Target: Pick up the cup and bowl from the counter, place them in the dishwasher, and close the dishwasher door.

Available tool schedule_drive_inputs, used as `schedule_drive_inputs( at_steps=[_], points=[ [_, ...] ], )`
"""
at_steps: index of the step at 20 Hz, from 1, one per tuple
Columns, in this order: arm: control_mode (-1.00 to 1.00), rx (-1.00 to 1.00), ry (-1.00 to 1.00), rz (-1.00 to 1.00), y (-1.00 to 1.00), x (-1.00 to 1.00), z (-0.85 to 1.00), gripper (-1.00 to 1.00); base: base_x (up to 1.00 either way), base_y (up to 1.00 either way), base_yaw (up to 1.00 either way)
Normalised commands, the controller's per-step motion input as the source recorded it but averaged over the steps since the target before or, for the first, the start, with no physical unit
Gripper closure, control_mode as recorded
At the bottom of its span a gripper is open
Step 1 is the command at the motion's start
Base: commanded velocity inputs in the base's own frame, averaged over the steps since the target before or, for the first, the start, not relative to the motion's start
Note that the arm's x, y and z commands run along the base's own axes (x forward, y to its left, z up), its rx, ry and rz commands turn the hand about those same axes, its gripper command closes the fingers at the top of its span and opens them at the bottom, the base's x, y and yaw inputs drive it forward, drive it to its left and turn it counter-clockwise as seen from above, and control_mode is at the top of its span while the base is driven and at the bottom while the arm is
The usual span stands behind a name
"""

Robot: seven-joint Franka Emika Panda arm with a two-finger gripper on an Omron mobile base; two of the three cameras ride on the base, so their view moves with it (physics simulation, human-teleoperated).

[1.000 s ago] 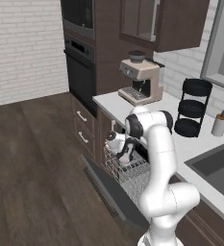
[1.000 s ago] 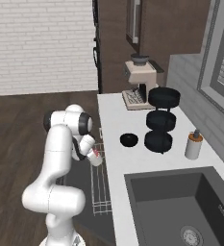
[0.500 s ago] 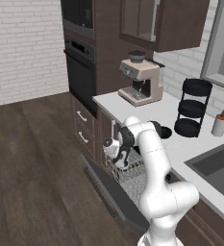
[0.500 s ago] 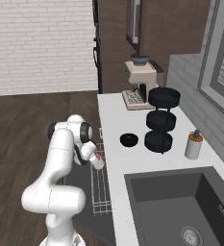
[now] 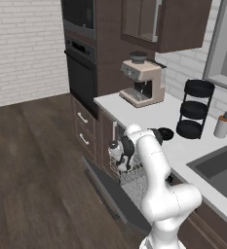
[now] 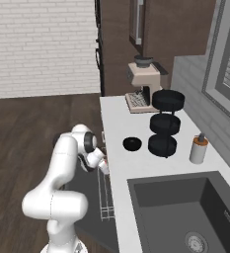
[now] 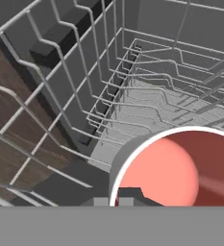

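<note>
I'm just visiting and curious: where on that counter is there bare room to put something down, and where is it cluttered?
The counter is bare in the wide stretch between the coffee machine and the bowl, and along its front edge beside the sink. It is crowded at the back, where the three-tier stand and dispenser bottle sit close together.

so i'm counting one cup (image 7: 178,168) sitting in the gripper (image 5: 116,151), one black bowl (image 6: 132,144) back on the counter (image 6: 117,148), one wire rack (image 7: 147,96) just under the gripper, one dispenser bottle (image 6: 199,149).
</note>
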Motion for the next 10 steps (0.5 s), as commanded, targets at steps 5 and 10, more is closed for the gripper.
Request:
schedule_drive_inputs(
  at_steps=[5,10],
  points=[
    [-1.0,0.0,0.06,0.0,0.74,-0.09,-0.87,-1.0,0.0,0.0,0.0],
    [-1.0,0.0,0.06,0.0,1.0,-0.41,-0.71,-1.0,0.0,0.0,0.0]
  ],
)
